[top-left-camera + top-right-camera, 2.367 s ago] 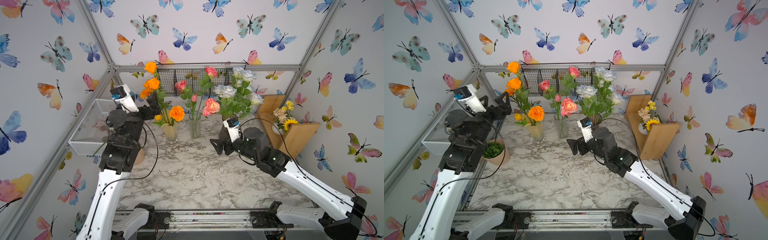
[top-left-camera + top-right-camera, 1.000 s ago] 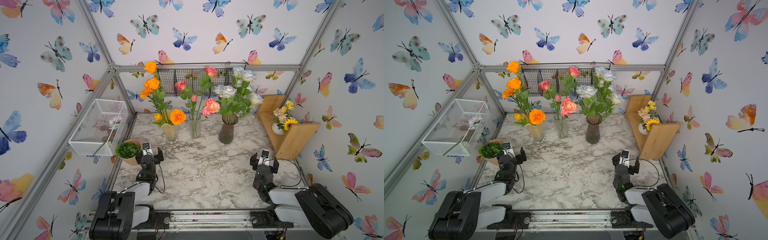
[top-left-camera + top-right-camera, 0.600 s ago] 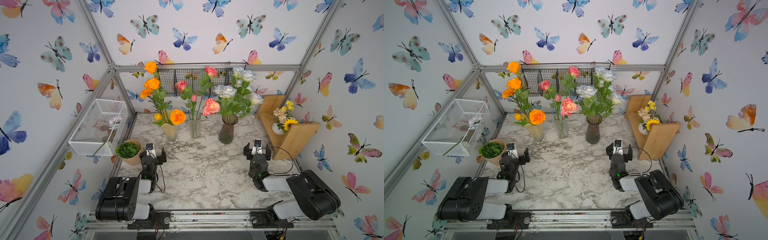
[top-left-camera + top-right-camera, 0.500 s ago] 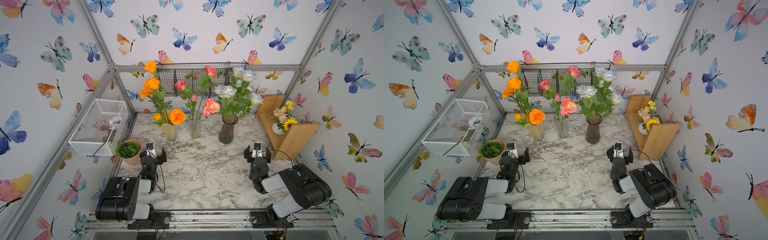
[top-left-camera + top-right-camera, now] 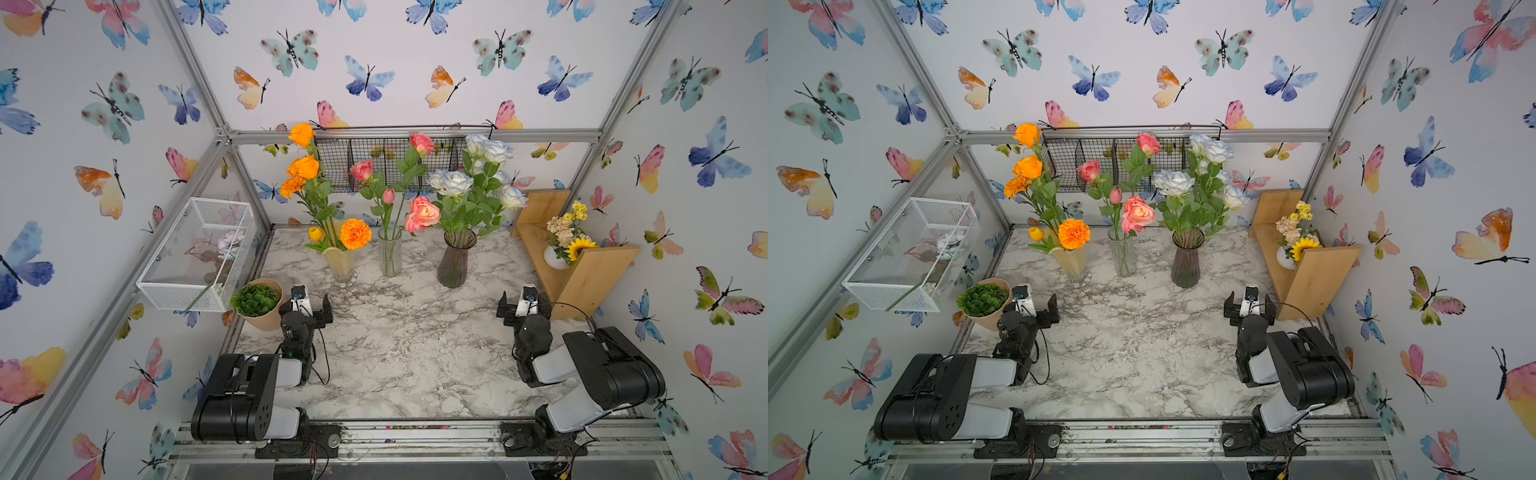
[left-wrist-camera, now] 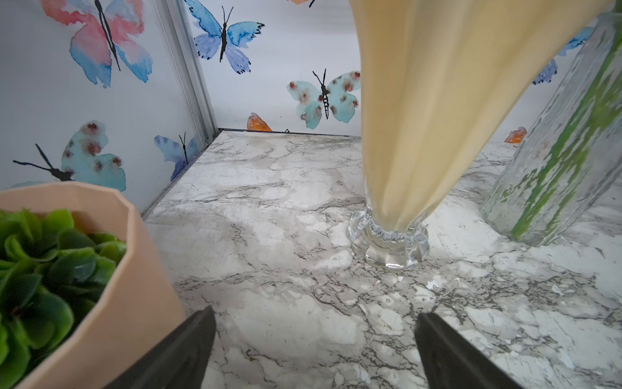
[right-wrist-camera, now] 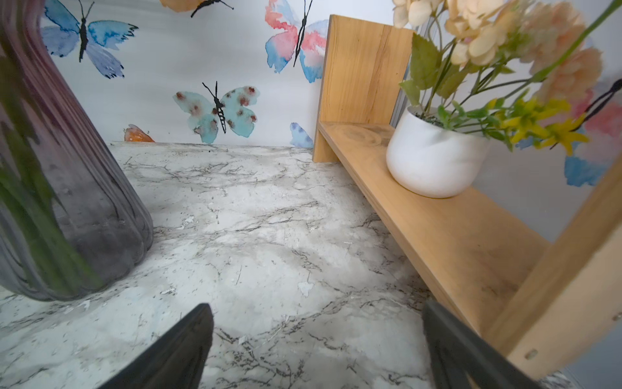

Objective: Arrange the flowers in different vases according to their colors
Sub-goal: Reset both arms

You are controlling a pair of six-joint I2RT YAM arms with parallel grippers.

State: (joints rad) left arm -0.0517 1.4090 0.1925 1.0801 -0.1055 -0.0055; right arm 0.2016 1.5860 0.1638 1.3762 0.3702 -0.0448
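Three vases stand in a row at the back of the marble table in both top views. Orange flowers fill the yellow vase. Pink flowers stand in the clear ribbed vase, and white flowers in the purple vase. My left gripper rests low in front of the yellow vase, open and empty. Low beside the purple vase, my right gripper is also open with nothing in it.
A tan pot with a green succulent sits right by my left gripper. A wooden shelf with a small white pot of yellow blooms stands close to my right gripper. A white wire basket hangs on the left wall.
Both arms have drawn back from the vases and folded down low at the table's front sides. The flowers and vases have not moved, and both grippers stay open.
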